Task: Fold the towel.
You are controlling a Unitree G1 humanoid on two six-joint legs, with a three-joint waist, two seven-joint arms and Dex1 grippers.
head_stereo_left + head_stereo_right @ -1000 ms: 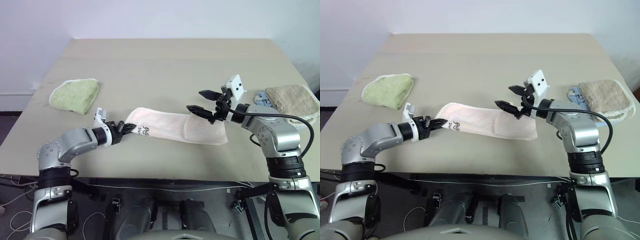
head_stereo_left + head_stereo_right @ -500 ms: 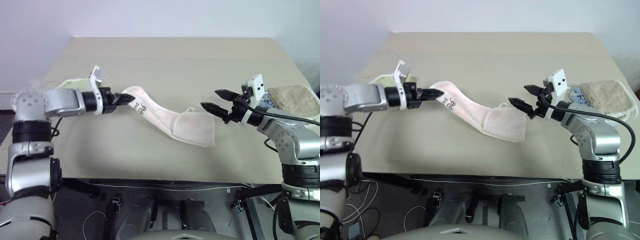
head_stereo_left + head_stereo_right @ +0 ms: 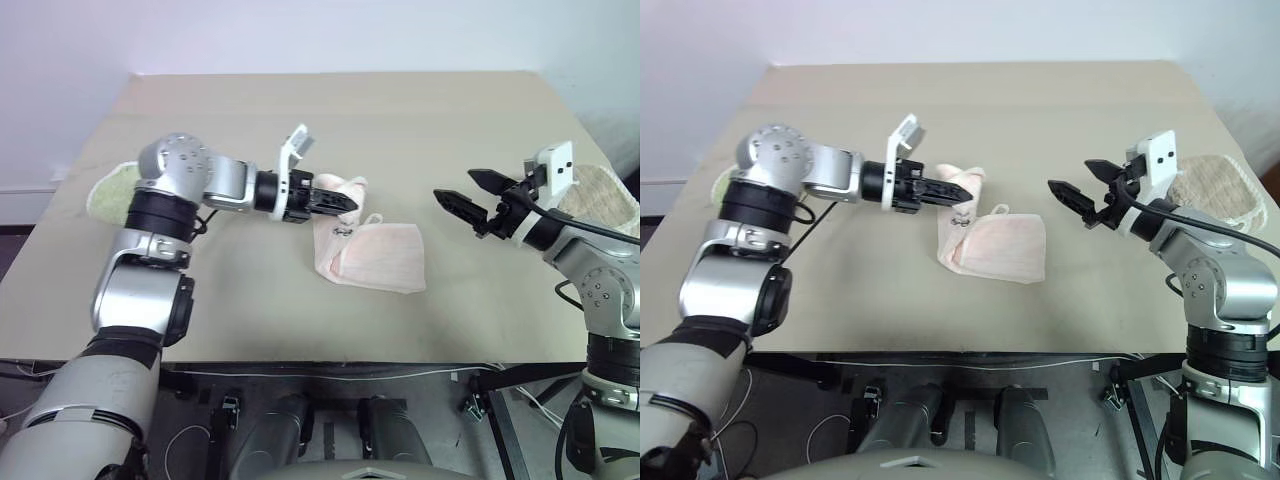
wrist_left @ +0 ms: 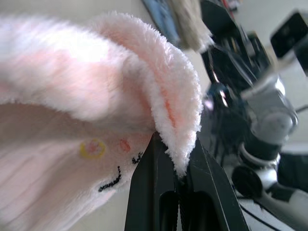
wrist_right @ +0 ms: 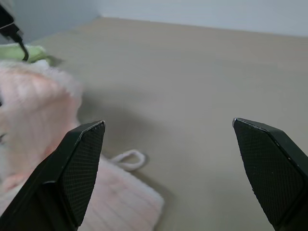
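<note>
The pale pink towel (image 3: 372, 255) lies near the middle of the table, its left end lifted and curled over the rest. My left gripper (image 3: 348, 203) is shut on that raised end; in the left wrist view the black fingers (image 4: 159, 183) pinch the fluffy edge of the towel (image 4: 96, 96), with a dark printed mark below. A small white loop (image 3: 375, 219) sticks out from the top edge. My right gripper (image 3: 462, 196) hovers open to the right of the towel, apart from it, nothing between its fingers (image 5: 79, 168).
A light green towel (image 3: 108, 190) lies at the table's left, partly behind my left arm. A beige-tan towel (image 3: 1225, 190) sits at the right edge behind my right wrist. The tan table (image 3: 340, 110) stretches bare toward the back wall.
My left gripper has lifted the towel's left end and carried it rightward over the rest, bunching the cloth. My right gripper has drawn away to the right, staying open.
</note>
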